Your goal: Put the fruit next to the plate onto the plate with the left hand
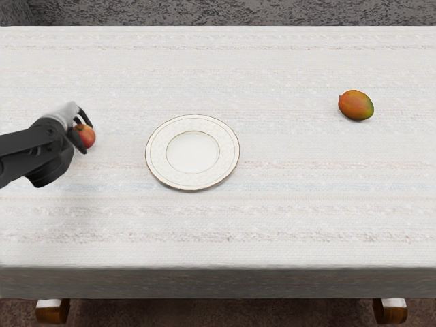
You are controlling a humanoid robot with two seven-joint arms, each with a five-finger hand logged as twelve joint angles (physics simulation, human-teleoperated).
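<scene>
A small red-orange fruit (86,135) sits at the table's left, some way left of the plate. My left hand (77,127) comes in from the left edge on a dark arm, and its fingers curl around the fruit's top and near side. The white plate (157,151) with a thin gold rim lies at the table's middle with nothing on it. A larger mango (355,105), green and orange-red, lies far to the right. The right arm is out of view.
The white cloth-covered table (272,218) fills the view, its front edge near the bottom. Two wooden legs (52,310) show below it. Dark floor lies beyond the far edge.
</scene>
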